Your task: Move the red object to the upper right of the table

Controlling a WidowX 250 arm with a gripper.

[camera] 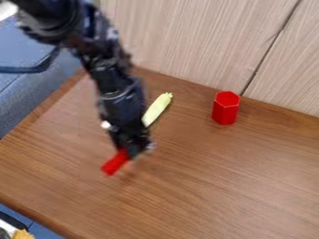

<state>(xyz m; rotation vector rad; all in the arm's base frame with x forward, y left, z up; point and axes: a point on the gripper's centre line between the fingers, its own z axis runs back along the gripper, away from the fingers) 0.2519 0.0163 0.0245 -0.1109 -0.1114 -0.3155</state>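
Note:
The gripper (134, 151) hangs over the left-centre part of the wooden table, shut on a small red object (113, 164). This red piece sticks out from the gripper toward the lower left, tilted, and its upper end is hidden by the gripper. A faint shadow lies on the wood just below and to the right of it. Whether it touches the table I cannot tell.
A red hexagonal block (225, 108) stands upright near the back wall, right of centre. A pale yellow elongated object (157, 108) lies just right of the arm, partly behind it. The wooden table (230, 186) meets a wood-grain wall panel at the back.

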